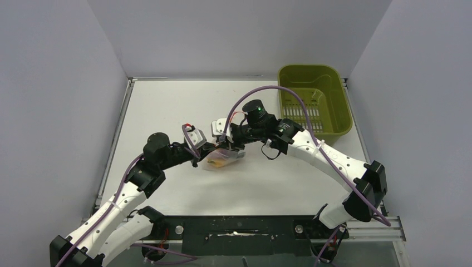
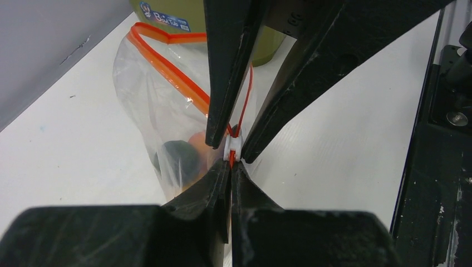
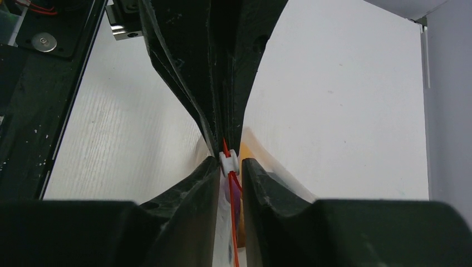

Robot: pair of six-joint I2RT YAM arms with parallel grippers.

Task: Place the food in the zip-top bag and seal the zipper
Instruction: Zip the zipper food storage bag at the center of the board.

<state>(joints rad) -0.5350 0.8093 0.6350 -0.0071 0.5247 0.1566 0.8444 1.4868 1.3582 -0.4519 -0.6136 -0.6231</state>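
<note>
Most of the job looks done. The zip-top bag [image 1: 222, 159] lies mid-desk between the arms, and the dark green piece [image 2: 179, 158] and red-orange round fruit [image 2: 197, 139] show through its plastic. No loose food shows on the desk [image 1: 167, 105]. The left pincer [image 2: 230, 167] is pressed together on the zipper [image 2: 167, 72] at one end. The right pincer [image 3: 229, 167] nips the white slider [image 3: 229, 161] just beside it. Farther along the mouth gapes, so sealing is not yet done.
</note>
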